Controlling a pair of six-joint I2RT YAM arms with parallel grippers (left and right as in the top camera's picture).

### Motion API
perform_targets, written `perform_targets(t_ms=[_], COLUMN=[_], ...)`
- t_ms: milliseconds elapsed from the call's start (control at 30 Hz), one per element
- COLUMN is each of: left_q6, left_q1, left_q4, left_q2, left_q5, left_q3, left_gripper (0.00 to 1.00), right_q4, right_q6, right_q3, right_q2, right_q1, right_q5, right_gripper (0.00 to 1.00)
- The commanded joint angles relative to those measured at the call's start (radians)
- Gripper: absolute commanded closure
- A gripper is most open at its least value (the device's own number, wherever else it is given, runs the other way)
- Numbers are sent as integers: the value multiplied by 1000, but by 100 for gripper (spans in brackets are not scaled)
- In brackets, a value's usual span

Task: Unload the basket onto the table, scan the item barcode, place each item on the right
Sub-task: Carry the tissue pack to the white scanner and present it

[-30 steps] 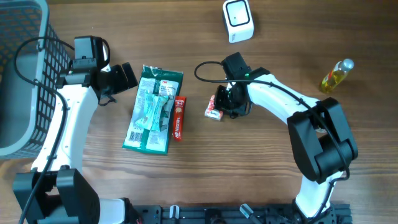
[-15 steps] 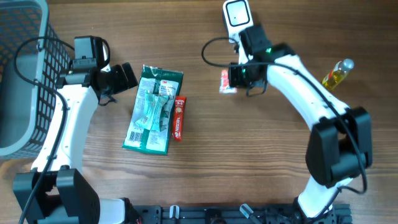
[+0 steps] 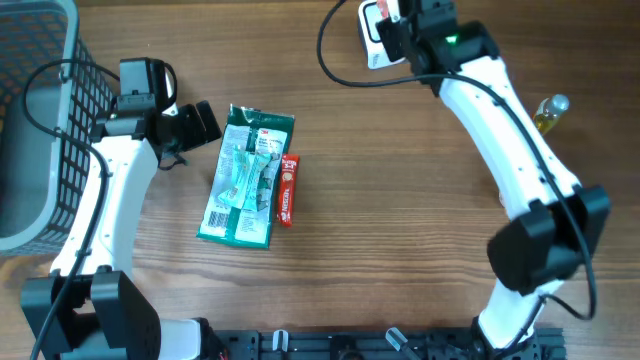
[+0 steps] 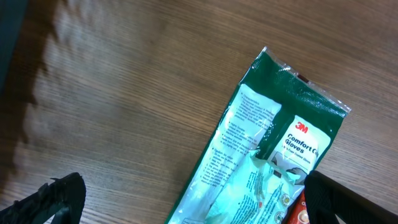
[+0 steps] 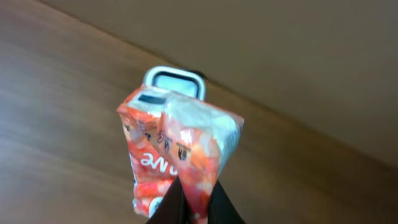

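The snack packet (image 5: 180, 149), orange-red with white print, is up off the surface (image 3: 400, 230), pinched at its lower end in my right claw (image 5: 189, 198). The jaws are closed down almost fully on the crimped plastic. In the right wrist view the packet stands upright and crumpled, and directly beyond it sits the scanner (image 5: 175, 82), its window facing the camera; the packet covers the scanner's lower part. From overhead only a sliver of the packet (image 3: 384, 9) shows, at the top edge of the picture, above the white scanner (image 3: 371, 42), with the right claw (image 3: 402, 32) over the scanner's right side. I cannot tell from any view which face carries the barcode.

Well apart, on the left half of the surface, a green glove packet (image 3: 247, 175) lies flat, with a slim red bar (image 3: 288, 188) touching its right edge. My left claw (image 3: 200, 122) hovers just beside the glove packet's upper left corner, jaws spread as wide as they go, holding nothing. A grey wire basket (image 3: 40, 150) fills the far left. A small bottle of yellow oil (image 3: 545, 115) lies near the right edge.
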Motion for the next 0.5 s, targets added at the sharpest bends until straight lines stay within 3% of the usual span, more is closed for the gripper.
perform_targets(t_ms=[0, 200, 467], left_q6=[-5, -5, -5], left_q1=[3, 3, 3], left_q4=[1, 1, 1], left_q2=[-5, -5, -5], left_q5=[8, 8, 8], left_q3=[8, 8, 8], left_gripper=[0, 0, 0], right_q4=[88, 355, 563], right_q6=[-196, -398, -705], right_q3=[2, 2, 2], right_q2=[100, 251, 388], right_q1=[6, 12, 47], right_q5=[94, 249, 327], right_gripper=[96, 96, 96])
